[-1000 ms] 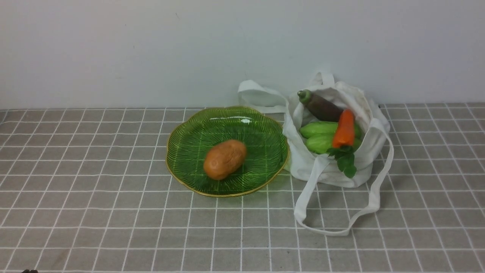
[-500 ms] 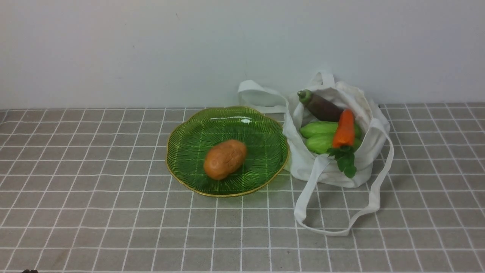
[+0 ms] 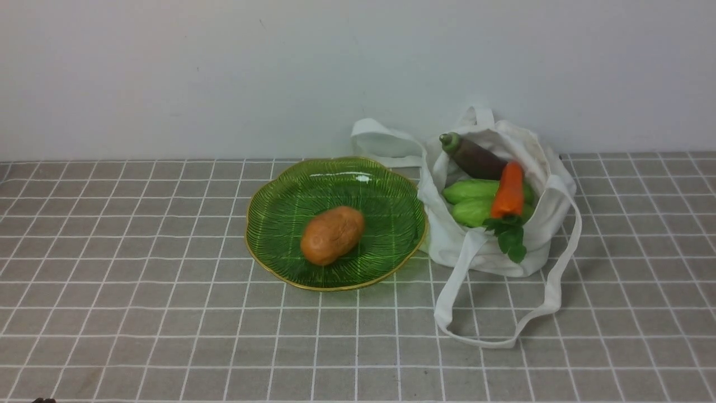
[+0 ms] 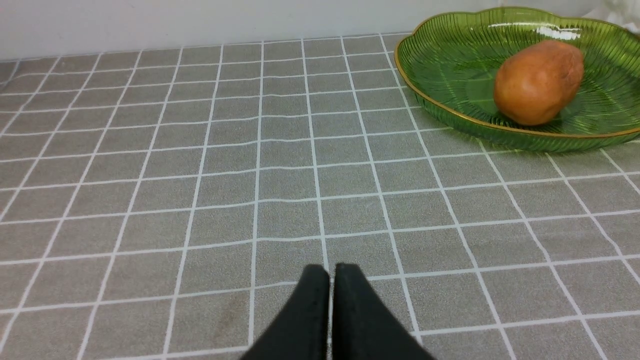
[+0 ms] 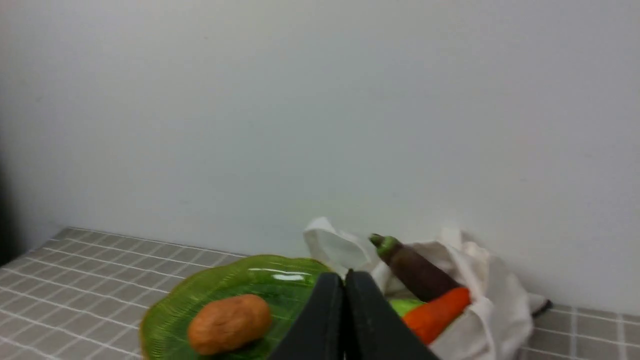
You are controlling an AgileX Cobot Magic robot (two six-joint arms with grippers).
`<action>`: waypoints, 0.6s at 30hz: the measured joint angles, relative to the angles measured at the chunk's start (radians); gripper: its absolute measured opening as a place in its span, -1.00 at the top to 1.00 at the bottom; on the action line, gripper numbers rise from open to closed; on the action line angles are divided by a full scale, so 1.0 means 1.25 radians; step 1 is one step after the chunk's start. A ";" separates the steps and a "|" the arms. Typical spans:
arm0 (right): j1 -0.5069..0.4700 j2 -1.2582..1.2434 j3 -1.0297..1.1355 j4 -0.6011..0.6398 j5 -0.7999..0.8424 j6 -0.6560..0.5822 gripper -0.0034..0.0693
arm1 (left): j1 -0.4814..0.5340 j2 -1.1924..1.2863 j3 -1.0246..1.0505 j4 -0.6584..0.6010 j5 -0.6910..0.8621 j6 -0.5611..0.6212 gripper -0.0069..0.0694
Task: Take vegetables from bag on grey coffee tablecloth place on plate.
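Jaws are pressing together, empty, on both my arms: left gripper (image 4: 331, 270) hovering low over the tablecloth (image 3: 140, 280), right gripper (image 5: 344, 277) facing the bag (image 3: 481, 254). Potato (image 3: 331, 235) is lying on the plate (image 3: 291, 190); carrot (image 3: 509, 190), gourds (image 3: 467, 190) and eggplant (image 3: 475, 158) are lying inside the bag beside it.

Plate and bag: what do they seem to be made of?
Plate: looks like transparent green glass, glossy, with ribbed lines, a gold rim and glare spots; clear plastic is possible. Bag: soft white cloth, matte, slumped in folds with floppy straps.
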 joint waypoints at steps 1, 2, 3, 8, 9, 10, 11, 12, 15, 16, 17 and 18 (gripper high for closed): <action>-0.007 -0.002 0.004 0.000 0.000 -0.002 0.95 | 0.000 0.000 0.000 0.000 0.000 0.000 0.83; -0.080 -0.030 0.044 0.000 0.001 -0.018 0.95 | 0.000 0.000 0.000 0.000 0.000 0.000 0.83; -0.101 -0.038 0.059 0.000 0.001 -0.024 0.95 | 0.000 0.000 0.000 0.000 0.000 0.000 0.83; -0.210 -0.114 0.149 0.000 0.003 -0.030 0.95 | 0.000 0.000 0.000 0.000 0.000 0.000 0.83; -0.217 -0.127 0.166 -0.001 0.005 -0.030 0.95 | 0.000 0.000 0.000 0.000 0.000 0.000 0.83; -0.220 -0.134 0.178 -0.003 0.006 -0.030 0.95 | 0.000 0.000 0.000 0.000 0.000 0.000 0.83; -0.221 -0.146 0.189 -0.003 0.009 -0.031 0.95 | 0.000 0.000 0.000 0.000 0.000 0.000 0.83; -0.222 -0.158 0.200 -0.006 0.013 -0.031 0.95 | 0.000 0.000 0.000 0.000 0.000 0.000 0.83; -0.222 -0.178 0.220 -0.013 0.026 -0.031 0.95 | 0.000 0.000 0.000 0.000 0.000 0.000 0.83; -0.222 -0.180 0.221 -0.015 0.029 -0.030 0.95 | 0.000 0.000 0.000 0.000 0.000 0.000 0.83; -0.222 -0.181 0.221 -0.015 0.029 -0.030 0.95 | 0.000 0.000 0.000 0.000 0.000 0.000 0.83; -0.222 -0.182 0.221 -0.015 0.032 -0.030 0.95 | 0.000 0.000 0.000 0.000 0.000 0.000 0.83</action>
